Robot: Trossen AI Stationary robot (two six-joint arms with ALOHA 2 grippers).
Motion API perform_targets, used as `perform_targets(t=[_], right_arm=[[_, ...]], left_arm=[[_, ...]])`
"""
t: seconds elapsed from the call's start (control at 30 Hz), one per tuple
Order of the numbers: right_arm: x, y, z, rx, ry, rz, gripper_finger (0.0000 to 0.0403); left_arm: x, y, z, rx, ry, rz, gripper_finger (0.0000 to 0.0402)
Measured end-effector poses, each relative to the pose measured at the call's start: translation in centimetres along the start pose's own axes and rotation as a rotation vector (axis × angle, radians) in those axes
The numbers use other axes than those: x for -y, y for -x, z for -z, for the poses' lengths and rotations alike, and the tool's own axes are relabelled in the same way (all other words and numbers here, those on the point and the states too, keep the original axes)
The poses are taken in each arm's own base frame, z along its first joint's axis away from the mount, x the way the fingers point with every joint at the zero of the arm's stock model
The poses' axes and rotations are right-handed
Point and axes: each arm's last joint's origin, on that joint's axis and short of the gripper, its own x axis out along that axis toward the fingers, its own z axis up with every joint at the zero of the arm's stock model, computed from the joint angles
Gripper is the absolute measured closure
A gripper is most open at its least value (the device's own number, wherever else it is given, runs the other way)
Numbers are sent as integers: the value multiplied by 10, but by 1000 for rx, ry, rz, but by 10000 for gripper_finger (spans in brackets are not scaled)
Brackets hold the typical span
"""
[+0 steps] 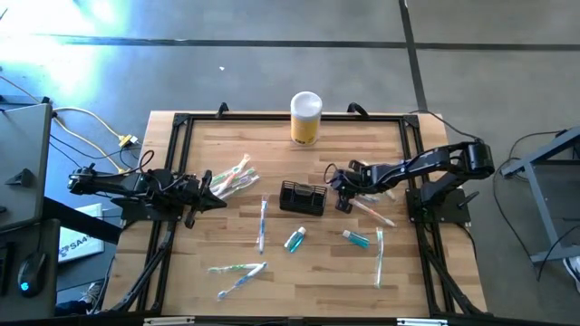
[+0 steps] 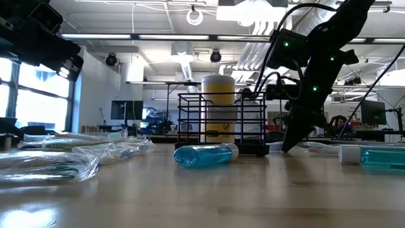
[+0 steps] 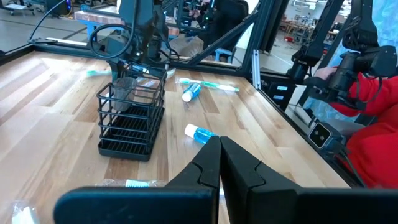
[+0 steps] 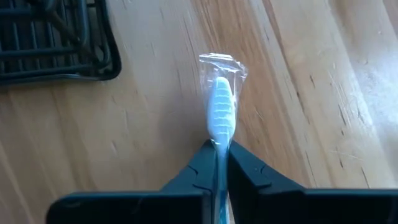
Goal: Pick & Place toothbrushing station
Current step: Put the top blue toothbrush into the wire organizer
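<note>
The toothbrushing station (image 1: 302,197), a low black wire-mesh caddy, is seen standing upright near the middle of the bench (image 1: 227,154), in front of the yellow cylinder (image 1: 305,119) with a white lid. A clear plastic cup is seen inside the caddy.

The right claw (image 1: 345,201) is placed just beside the caddy, on its right side, and it is lowered to the bench. In the right wrist view its fingers are closed on a wrapped toothbrush (image 4: 221,115), with the bristle head sticking out in front of the tips inside clear plastic. The left claw (image 1: 217,189) is held well to the left of the caddy, above a heap of wrapped toothbrushes (image 1: 231,177), and its fingers are pressed together on nothing.

The toothbrush is judged to be light and stiff, but the wrapper is probably slippery, so a grip on the handle near the head may let it turn or slide. The caddy is also judged to be light, and it could be pushed away easily if it is touched from the side. Its wire rim gives the firmest place to be taken, with one finger inside and one outside.
</note>
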Motion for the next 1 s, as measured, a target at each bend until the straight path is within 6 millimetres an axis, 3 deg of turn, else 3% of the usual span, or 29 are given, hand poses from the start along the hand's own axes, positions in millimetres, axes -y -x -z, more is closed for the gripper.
perform_targets(t=[0.13,0.23,0.5,0.73,0.83,1.0], right_arm=[[2,12,0,-12,10,30,393],[1,33,-10,5,-6,43,393],[-14,125,-32,197,-8,61,392],[-27,197,-13,447,-57,71,394],[-35,211,4,573,-57,107,393],[-57,208,18,808,12,103,395]], left_arm=[[0,0,0,0,0,0,402],[0,0,0,-1,0,1,402],[0,0,0,1,0,1,402],[0,0,0,-1,4,1,402],[0,0,0,-1,4,1,402],[0,0,0,-1,2,1,402]])
